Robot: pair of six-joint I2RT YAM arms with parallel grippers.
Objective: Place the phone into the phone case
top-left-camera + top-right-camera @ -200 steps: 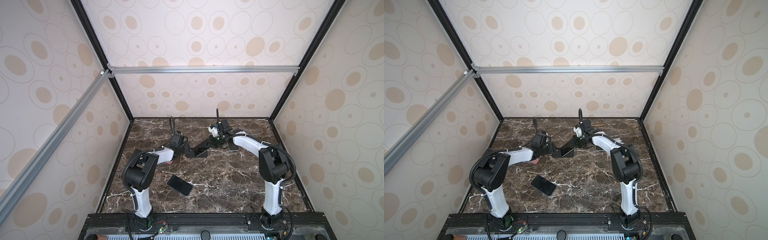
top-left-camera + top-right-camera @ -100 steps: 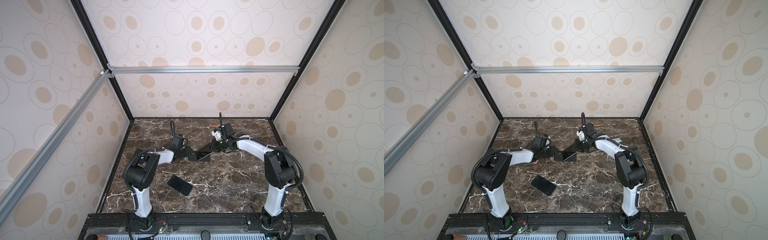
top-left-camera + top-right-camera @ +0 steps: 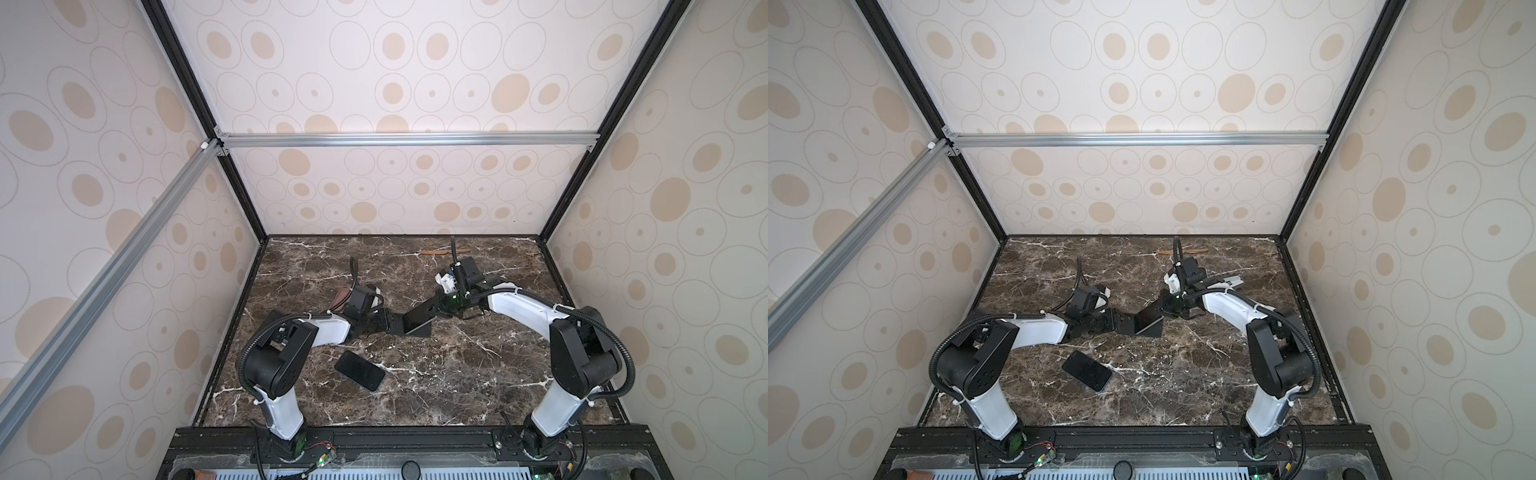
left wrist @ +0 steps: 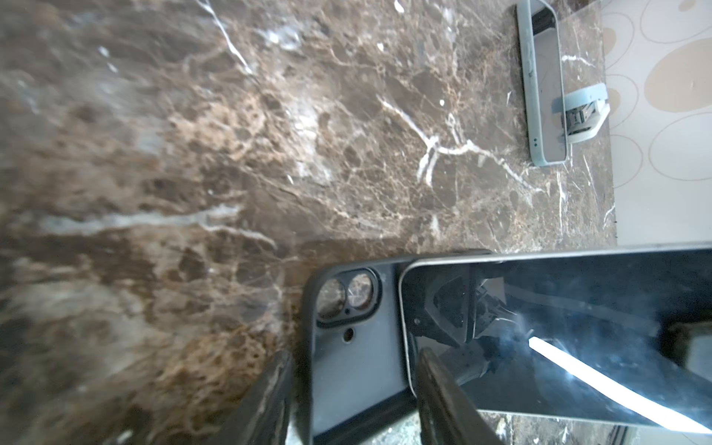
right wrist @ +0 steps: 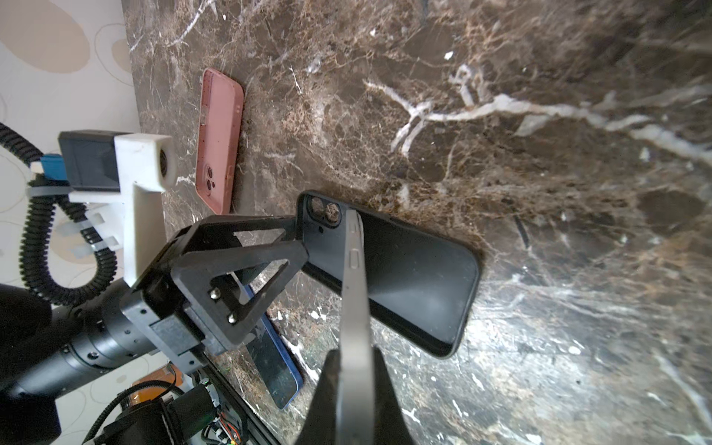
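The black phone case [image 3: 409,328] [image 3: 1148,329] lies open side up on the marble at mid table. My left gripper [image 3: 388,323] [image 4: 352,366] is part open around it near the camera cutout, with a finger [image 4: 443,397] against each side wall. The phone [image 3: 424,312] [image 4: 558,327], dark screen and silver edge, hangs tilted over the case [image 5: 416,281]. Its low end sits by the cutout and its high end is in my right gripper [image 3: 442,304] [image 5: 354,358], which is shut on the phone's edge [image 5: 354,289]. I cannot tell whether the low end sits inside the rim.
A second dark phone [image 3: 360,370] [image 3: 1087,370] lies flat nearer the front. A pink case [image 5: 217,138] lies behind the left arm. A pale blue-grey case with a stand [image 4: 543,84] [image 3: 1229,280] lies near the right wall. Walls enclose the marble table [image 3: 457,395] on three sides.
My right gripper has shifted slightly right and forward with the phone, bringing its low end down onto the case. My left jaws have narrowed onto the case.
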